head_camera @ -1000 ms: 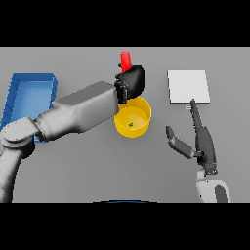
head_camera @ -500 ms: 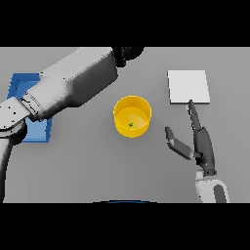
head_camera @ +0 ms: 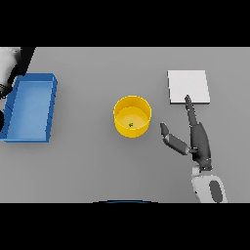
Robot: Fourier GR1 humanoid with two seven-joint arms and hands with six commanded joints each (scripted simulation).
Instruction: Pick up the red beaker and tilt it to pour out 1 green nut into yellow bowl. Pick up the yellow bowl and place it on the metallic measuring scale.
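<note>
Right hand spread flat near the yellow bowl, green nut inside it.

Toward the table's near right edge, the right hand lies with fingers released and straight, thumb splayed toward the yellow bowl. The bowl sits upright mid-table, apart from the hand, a green nut on its floor. Past the fingertips, the metallic measuring scale lies flat toward the far right. A blue tray lies along the left edge.
</note>
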